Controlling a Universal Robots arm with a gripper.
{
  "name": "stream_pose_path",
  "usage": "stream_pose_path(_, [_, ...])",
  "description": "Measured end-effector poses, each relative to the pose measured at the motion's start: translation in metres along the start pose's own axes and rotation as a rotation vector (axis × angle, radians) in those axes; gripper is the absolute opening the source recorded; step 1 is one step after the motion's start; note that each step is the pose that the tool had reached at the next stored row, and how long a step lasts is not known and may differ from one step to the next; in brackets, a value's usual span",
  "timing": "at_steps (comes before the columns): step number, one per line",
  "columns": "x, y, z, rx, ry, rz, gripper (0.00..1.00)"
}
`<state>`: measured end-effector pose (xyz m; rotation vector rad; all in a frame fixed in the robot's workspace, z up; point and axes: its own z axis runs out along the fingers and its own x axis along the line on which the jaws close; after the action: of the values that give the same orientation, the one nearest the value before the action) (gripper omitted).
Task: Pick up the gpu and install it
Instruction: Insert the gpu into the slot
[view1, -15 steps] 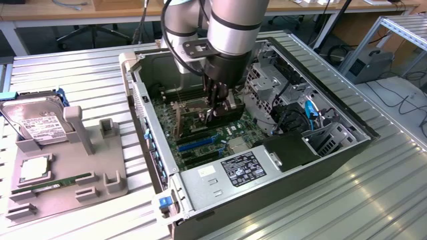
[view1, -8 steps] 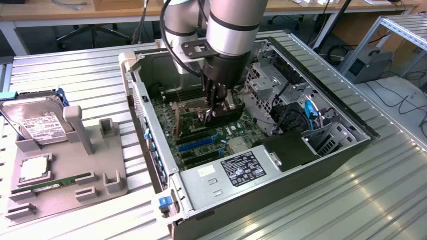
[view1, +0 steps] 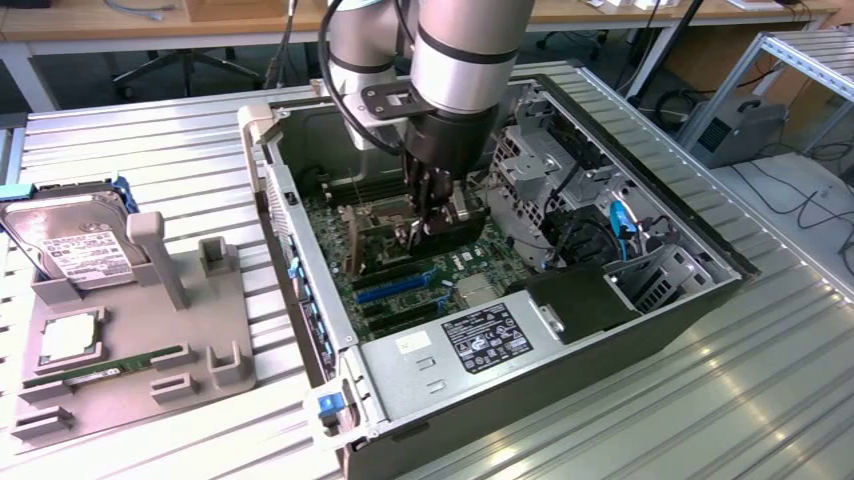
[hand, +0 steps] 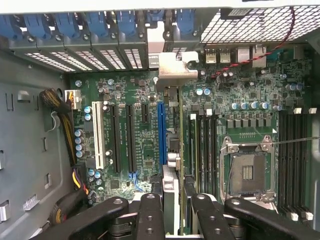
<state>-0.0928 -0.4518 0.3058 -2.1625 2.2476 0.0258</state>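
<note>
The gpu (hand: 172, 127) shows edge-on in the wrist view, a thin dark card with its silvery end bracket (hand: 173, 69) toward the case's rear slot covers. My gripper (hand: 175, 202) is shut on it, one black finger (hand: 150, 210) on each side. The card hangs just over the motherboard (hand: 145, 165), beside the long blue slot (hand: 161, 132). In the exterior view my gripper (view1: 435, 222) reaches down inside the open computer case (view1: 300, 250), with the gpu (view1: 457, 212) between its fingers above the board's middle. Whether the card's edge touches a slot is hidden.
A grey parts fixture (view1: 200, 340) lies at the exterior view's left, carrying a hard drive (view1: 74, 250), a processor (view1: 67, 340) and a green memory stick (view1: 107, 367). Inside the case are the power supply (view1: 487, 340), a drive cage (view1: 534, 165), the processor socket (hand: 247, 170) and cable bundles (hand: 67, 125).
</note>
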Motion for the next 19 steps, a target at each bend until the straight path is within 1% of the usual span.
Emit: stream_pose_path(19, [0.0005,0.0051,0.0026,0.0000,0.0000,0.000,0.27])
